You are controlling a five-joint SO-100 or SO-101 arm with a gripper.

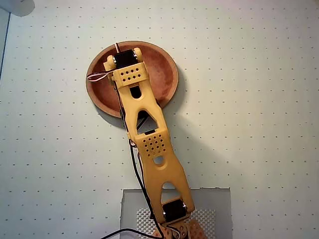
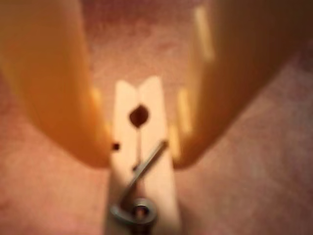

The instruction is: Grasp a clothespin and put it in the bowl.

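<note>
The reddish-brown wooden bowl (image 1: 168, 67) sits on the dotted white table, upper middle of the overhead view. My yellow gripper (image 1: 123, 56) hangs over the bowl's left half and hides its fingertips there. In the wrist view my gripper (image 2: 139, 159) has its two yellow fingers (image 2: 54, 98) pressed against both sides of the light-wood clothespin (image 2: 146, 98), whose metal spring faces the camera. The bowl's red inner surface (image 2: 254, 186) fills the background. A thin pale tip (image 1: 117, 46) pokes out past the gripper near the bowl's far rim.
The arm's base stands on a grey mat (image 1: 219, 199) at the bottom edge. Cables (image 1: 94, 76) loop over the bowl's left rim and run down along the arm. A white object (image 1: 15, 6) sits in the top left corner.
</note>
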